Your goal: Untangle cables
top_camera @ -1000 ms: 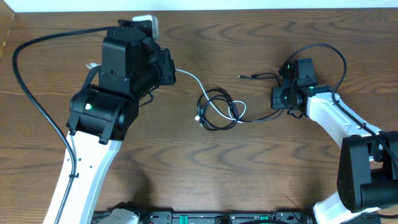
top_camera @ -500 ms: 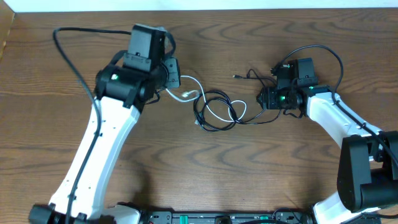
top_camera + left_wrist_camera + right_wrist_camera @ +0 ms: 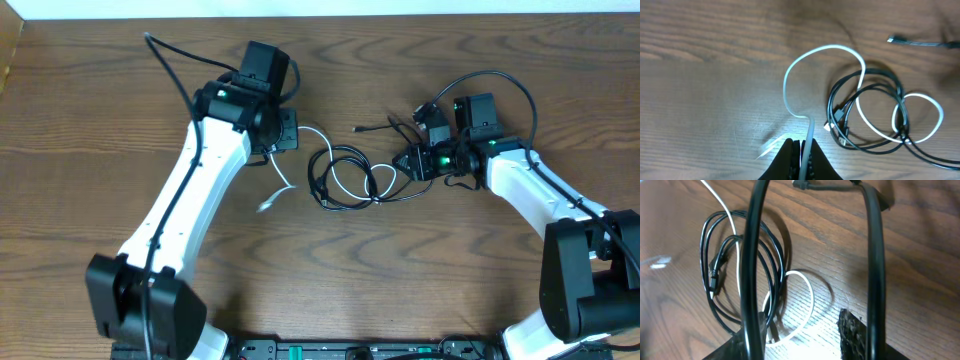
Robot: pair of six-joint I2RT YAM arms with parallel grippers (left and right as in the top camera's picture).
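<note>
At mid-table (image 3: 450, 280), between the two arms, you have one knot of two cords.

Item 1, white cable (image 3: 826, 48). It is thin, limp and very light. One stretch arcs up from the left gripper (image 3: 801, 150) and runs into the knot, where it makes a loop beside the black coils, on their right. Its loose tail (image 3: 268, 203) dangles in the air below that gripper. Expect it to follow any pull with no resistance and to drag the whole knot along if it snags.

Item 2, black cable (image 3: 831, 105). It is longer and lies in several overlapping loops. One plug end (image 3: 894, 39) is out on bare wood above the knot, and a strand leads off toward the right gripper (image 3: 412, 162). It likely has some spring and will try to re-coil.

Left jaws: pinched tight on the white cord, close to where it rises.

Right jaws: partly apart in the wrist view, with bare wood between them and nothing seen in their hold. Strands of the black cable, close to the lens, block much of that view.

Where to take hold: grip the black cord on a single straight run just outside the coils, or behind its free plug, never across stacked loops. Both jackets look smooth, so you should pinch firmly and pull slowly, low and away from the left arm.
</note>
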